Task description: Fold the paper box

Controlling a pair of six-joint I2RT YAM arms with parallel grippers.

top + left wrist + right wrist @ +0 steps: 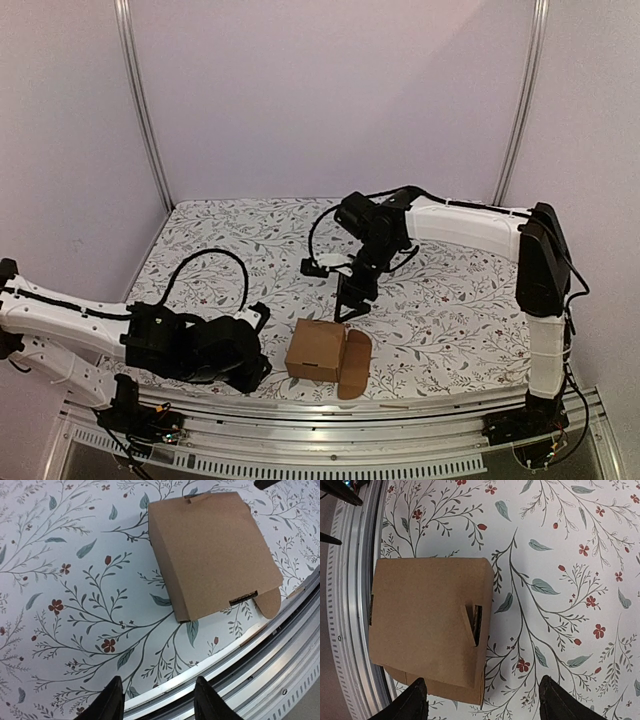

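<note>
Right gripper: jaws wide, empty; paper box below it, offset toward one finger. Left gripper: jaws apart, empty, box ahead. Risk: off-centre closing could push the light box onto the rail.

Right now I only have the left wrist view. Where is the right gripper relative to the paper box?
Observer: In the top view, the right gripper hangs just beyond the far side of the paper box, open and holding nothing.
Operator: And my left gripper, how does it sit to the box?
Observer: The left gripper is low on the box's left, open and apart from it.
Operator: I see only a rounded tip at one corner. What is it?
Observer: It is the end of a side flap that stands out untucked on the side toward the right arm.
</note>
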